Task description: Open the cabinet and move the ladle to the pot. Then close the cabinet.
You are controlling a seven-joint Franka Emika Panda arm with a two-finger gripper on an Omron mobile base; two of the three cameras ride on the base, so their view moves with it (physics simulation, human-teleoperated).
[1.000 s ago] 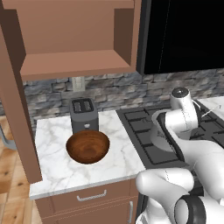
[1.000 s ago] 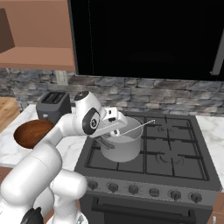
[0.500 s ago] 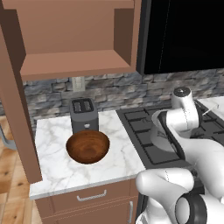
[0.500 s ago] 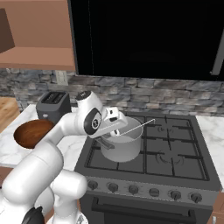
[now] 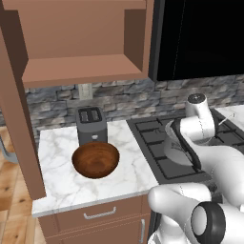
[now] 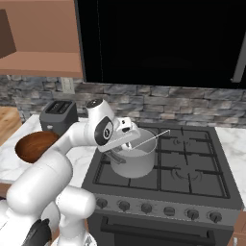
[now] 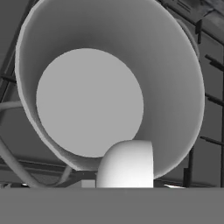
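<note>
Silver pot (image 6: 136, 160) on stove (image 6: 192, 173) — gripper (image 6: 120, 154) above it, clenched on ladle (image 6: 151, 139).

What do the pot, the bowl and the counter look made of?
Pot: likely metal, matte silver-grey, with a thin smooth wall and even shading. Bowl: looks like wood, dark brown with faint ring grain and a slight sheen. Counter: looks like polished marble or an imitation, white with grey veins. All of it is rendered, so this rests on texture alone.
</note>
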